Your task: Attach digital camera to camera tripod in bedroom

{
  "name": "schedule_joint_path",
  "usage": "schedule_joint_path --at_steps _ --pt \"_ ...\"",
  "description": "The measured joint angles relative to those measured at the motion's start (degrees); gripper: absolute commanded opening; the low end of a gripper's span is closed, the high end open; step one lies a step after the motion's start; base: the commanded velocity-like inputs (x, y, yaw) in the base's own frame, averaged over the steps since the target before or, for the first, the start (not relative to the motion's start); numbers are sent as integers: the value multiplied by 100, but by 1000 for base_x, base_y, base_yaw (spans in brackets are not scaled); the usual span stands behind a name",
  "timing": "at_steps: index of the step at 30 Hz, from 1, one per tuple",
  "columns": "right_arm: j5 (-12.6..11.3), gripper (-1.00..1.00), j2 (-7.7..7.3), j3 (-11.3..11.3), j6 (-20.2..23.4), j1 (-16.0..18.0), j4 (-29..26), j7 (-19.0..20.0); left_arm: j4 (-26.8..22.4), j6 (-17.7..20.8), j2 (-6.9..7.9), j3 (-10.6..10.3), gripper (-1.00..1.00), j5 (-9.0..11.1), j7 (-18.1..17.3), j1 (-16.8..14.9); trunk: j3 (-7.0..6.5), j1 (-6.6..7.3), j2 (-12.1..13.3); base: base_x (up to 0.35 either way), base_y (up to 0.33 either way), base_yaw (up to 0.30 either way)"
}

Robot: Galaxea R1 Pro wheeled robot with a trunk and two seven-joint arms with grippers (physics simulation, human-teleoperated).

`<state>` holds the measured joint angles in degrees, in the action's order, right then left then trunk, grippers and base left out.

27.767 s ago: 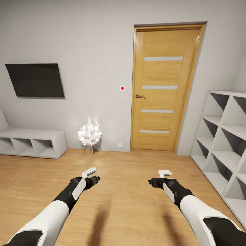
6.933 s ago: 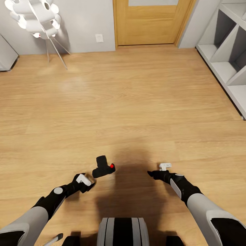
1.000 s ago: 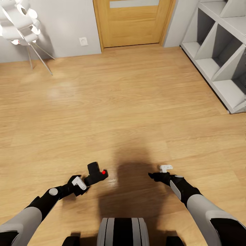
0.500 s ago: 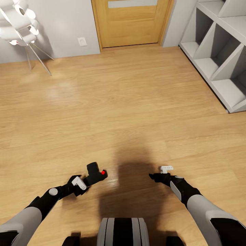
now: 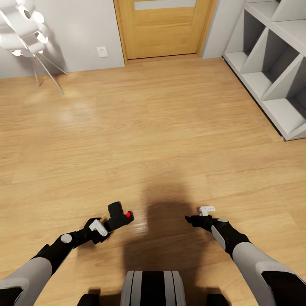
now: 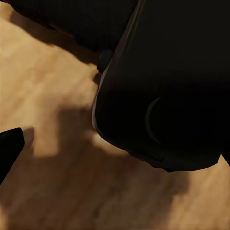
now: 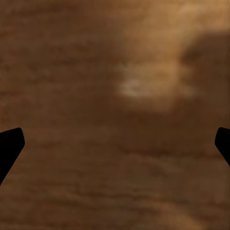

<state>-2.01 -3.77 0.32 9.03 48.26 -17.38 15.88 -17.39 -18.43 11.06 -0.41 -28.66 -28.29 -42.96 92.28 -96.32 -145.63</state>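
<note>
From my head the room is evenly bright. My body throws a soft dark shadow on the light wooden plank floor (image 5: 170, 127), with a small glare patch beside it. Both my wrist pictures are dim, brownish and blurred.

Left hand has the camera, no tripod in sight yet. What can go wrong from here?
1. The camera sticks out past the left hand, seemingly gripped at one end; it may slip or twist while driving.
2. It hangs over bare wood floor; a drop could knock it away.
3. The shelves stand close on the right; turning may clip them.
</note>
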Motion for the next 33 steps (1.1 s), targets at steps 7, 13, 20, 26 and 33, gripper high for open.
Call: schedule_joint_path --at_steps 7,13,20,26,33 --pt "1 100 0 4 0 0 0 -12 -5 0 0 1 100 1 0 0 0 0 0 0 0 0" --pt "-33 100 1 2 -2 0 0 -21 -2 0 0 -1 100 0 0 0 0 0 0 0 0 0" --pt "-40 100 -1 0 7 -1 56 -91 2 0 -1 -1 100 5 0 -1 0 0 0 0 0 -126" --pt "-30 100 1 6 9 0 136 -146 1 -1 0 2 100 6 0 0 0 0 0 0 0 -112" --pt "6 100 -4 8 5 0 149 -119 0 0 0 1 100 8 0 0 0 0 0 0 0 -10"
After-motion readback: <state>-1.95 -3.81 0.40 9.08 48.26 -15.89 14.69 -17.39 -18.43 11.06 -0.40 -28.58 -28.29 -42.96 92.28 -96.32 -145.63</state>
